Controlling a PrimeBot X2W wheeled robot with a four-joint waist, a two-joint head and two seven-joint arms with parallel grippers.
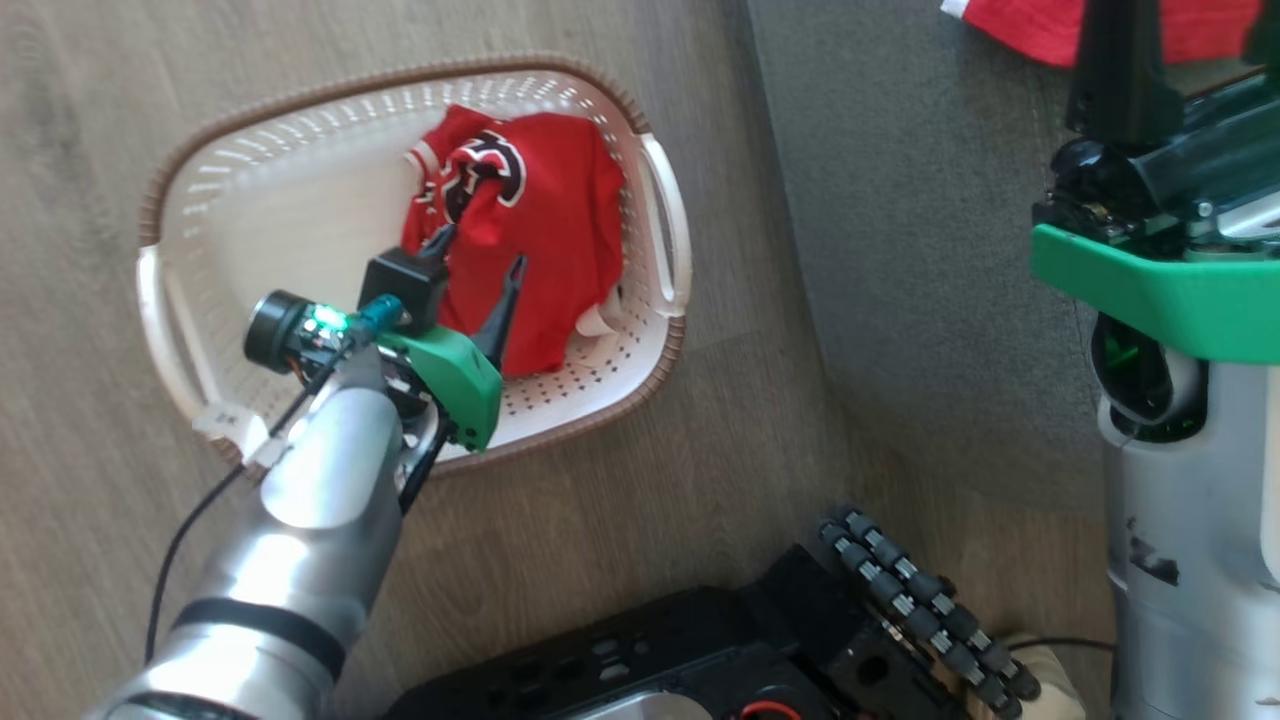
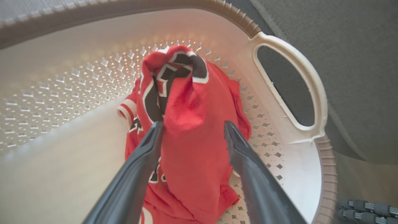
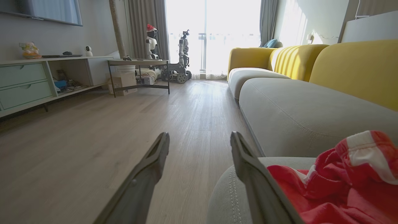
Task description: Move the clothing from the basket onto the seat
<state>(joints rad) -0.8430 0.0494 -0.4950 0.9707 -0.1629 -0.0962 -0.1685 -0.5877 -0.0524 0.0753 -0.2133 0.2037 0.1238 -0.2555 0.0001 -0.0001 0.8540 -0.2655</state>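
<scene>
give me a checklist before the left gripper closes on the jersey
1. Open jaws on left gripper: ok.
2. Its fingers straddle a raised fold of the jersey: ok.
3. Fingertips low enough to bite fabric: cannot tell.
4. Open right gripper away from the basket: ok.
5. Bare seat beside the other garment: ok.

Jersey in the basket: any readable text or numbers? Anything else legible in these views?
No text legible.
Red jersey in the basket: black-and-white lettering, crumpled, unreadable.
Red garment on the seat: white trim, no text visible.
</scene>
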